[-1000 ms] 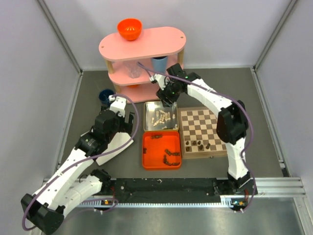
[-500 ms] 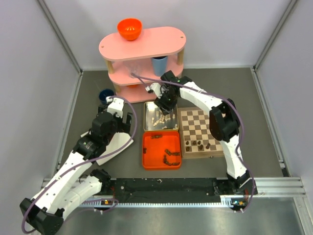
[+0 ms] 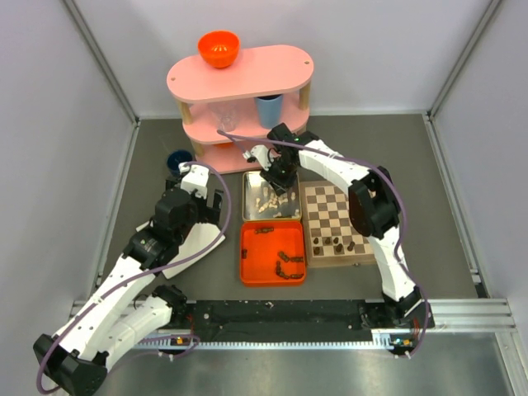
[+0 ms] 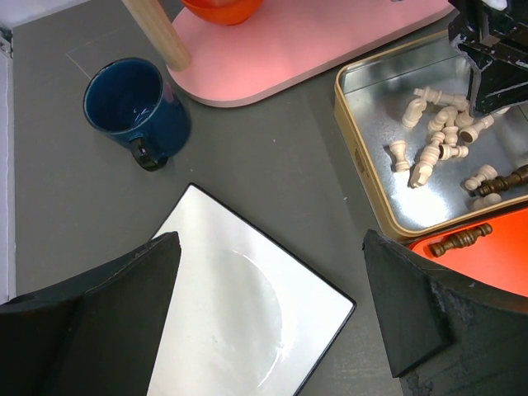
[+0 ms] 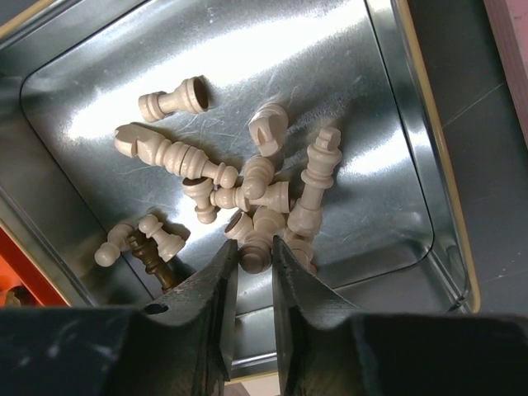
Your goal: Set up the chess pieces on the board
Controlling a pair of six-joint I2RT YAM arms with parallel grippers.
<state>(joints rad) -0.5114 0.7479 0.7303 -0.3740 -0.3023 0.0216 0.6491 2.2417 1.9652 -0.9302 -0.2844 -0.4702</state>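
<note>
My right gripper (image 5: 253,250) reaches down into the silver tin (image 5: 388,124) and is shut on the base of a pale cream chess piece (image 5: 255,255) at the edge of a heap of cream pieces (image 5: 247,177). One dark piece (image 5: 153,260) lies beside them. In the top view the right gripper (image 3: 278,177) is over the tin (image 3: 251,198). The board (image 3: 307,223) lies to the right of the tin, with several dark pieces (image 3: 334,244) on its near rows. My left gripper (image 4: 268,313) is open and empty above a white card (image 4: 239,313).
An orange tray (image 3: 247,252) with dark pieces sits in front of the tin. A pink shelf unit (image 3: 247,82) stands behind, with an orange bowl (image 3: 219,48) on top. A dark blue mug (image 4: 136,107) stands left of the shelf.
My right gripper has moved down into the tin, and its jaws now grip a cream piece. My left arm shifted slightly.
</note>
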